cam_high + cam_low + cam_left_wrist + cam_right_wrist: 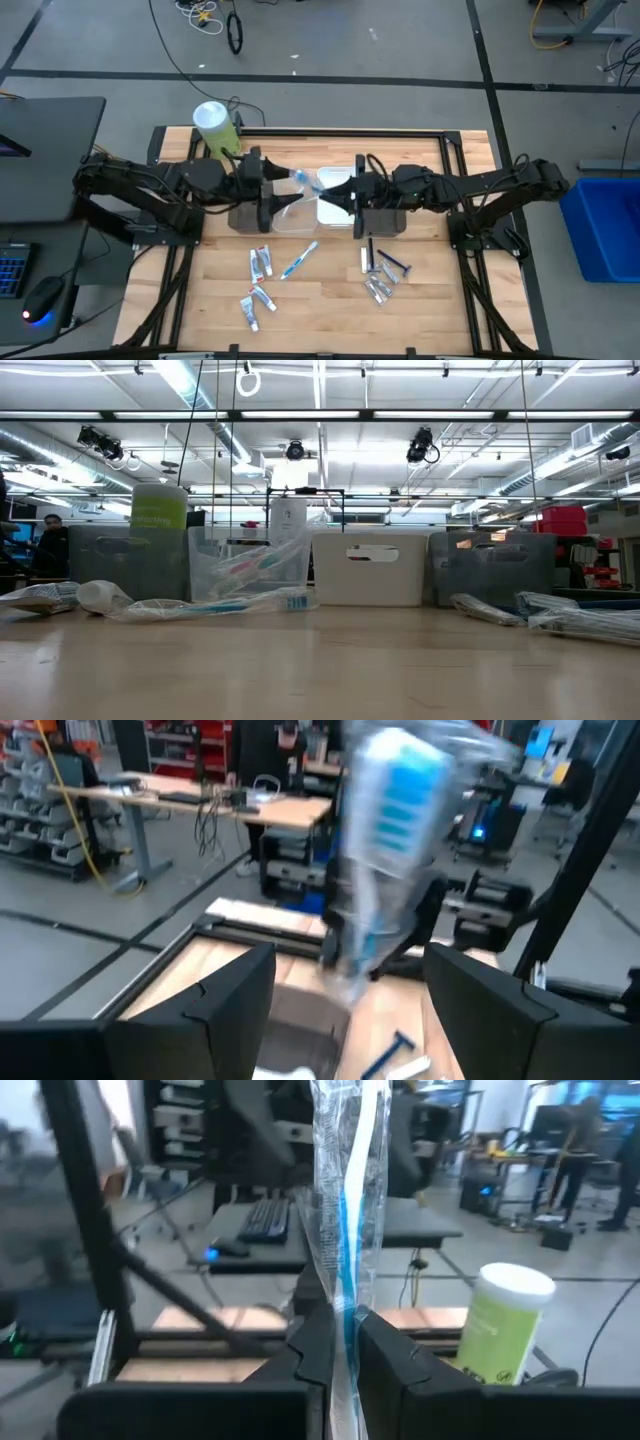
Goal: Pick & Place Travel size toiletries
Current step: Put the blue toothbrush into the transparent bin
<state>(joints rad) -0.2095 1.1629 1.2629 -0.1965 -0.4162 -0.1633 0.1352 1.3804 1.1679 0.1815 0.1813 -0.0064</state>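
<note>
A blue-white toothbrush (306,184) in a clear wrapper hangs in the air above the trays, between my two grippers. My right gripper (352,192) is shut on it. My left gripper (345,960) stands open just to the left of it, and the blurred bristle end (400,795) shows ahead of its spread fingers; I see no touch. More toiletries lie flat on the wooden table: toothpaste tubes (260,264), another toothbrush (298,260), black razors (386,262) and silvery tubes (378,290). My right gripper pinches the wrapped toothbrush's handle part (346,1315) between its two fingers, through the clear wrapper. The fingers come level from the table's right. The toothbrush sticks out past the fingertips toward my left gripper, lifted clear of the trays.
Below the grippers stand a dark tray (243,216), a clear tray (296,222), a white tray (336,180) and another dark tray (384,224). A green-white canister (214,124) stands at the far left. A person (48,545) stands beyond the table.
</note>
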